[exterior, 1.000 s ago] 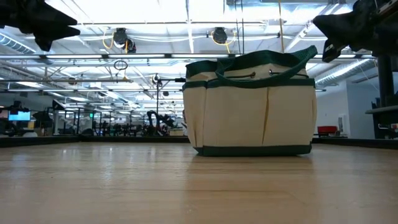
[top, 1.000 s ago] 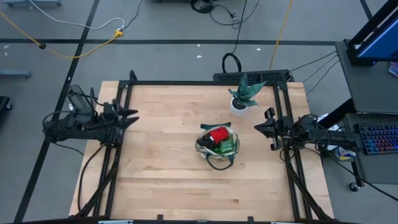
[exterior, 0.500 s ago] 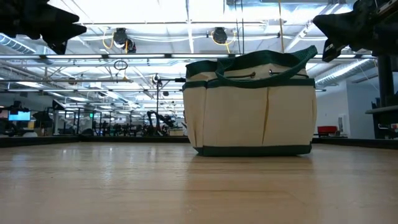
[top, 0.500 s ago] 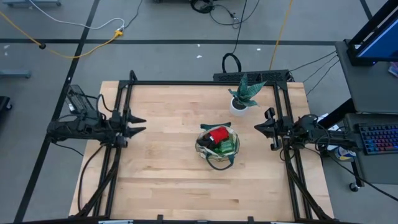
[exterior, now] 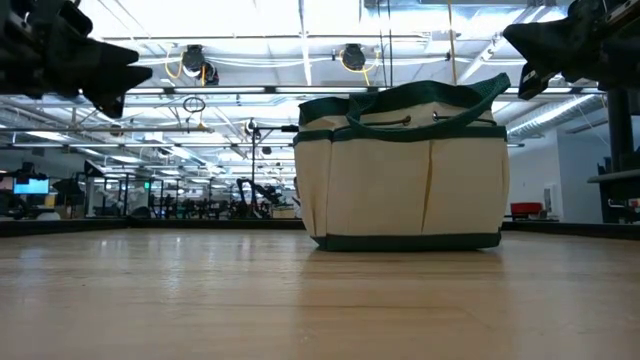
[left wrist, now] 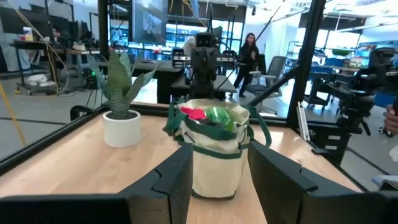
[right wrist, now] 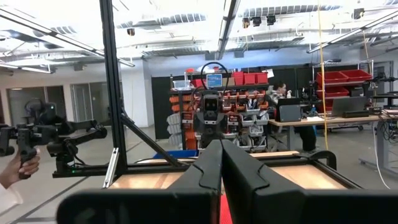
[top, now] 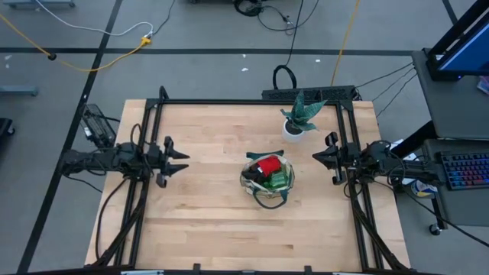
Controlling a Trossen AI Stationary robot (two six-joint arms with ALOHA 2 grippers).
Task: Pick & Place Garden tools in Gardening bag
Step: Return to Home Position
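Note:
The beige gardening bag (top: 267,179) with dark green trim stands on its base at the middle of the table. It also shows in the low view (exterior: 405,190). A red glove (top: 268,164) and a green spray bottle (top: 283,177) stick out of its top. My left gripper (top: 183,162) is open and empty above the table, left of the bag. Its fingers frame the bag in the left wrist view (left wrist: 217,158). My right gripper (top: 315,156) is shut and empty, raised to the right of the bag. No other garden tools show on the table.
A spiky green plant in a white pot (top: 296,121) stands at the far right of the table, behind the bag. A black frame (top: 229,101) runs along the table's edges. A person's hand (right wrist: 18,168) shows beyond the table in the right wrist view.
My left gripper has gone toward the table's right edge, nearer the bag, and has sunk a little. The bag and my right gripper have kept still.

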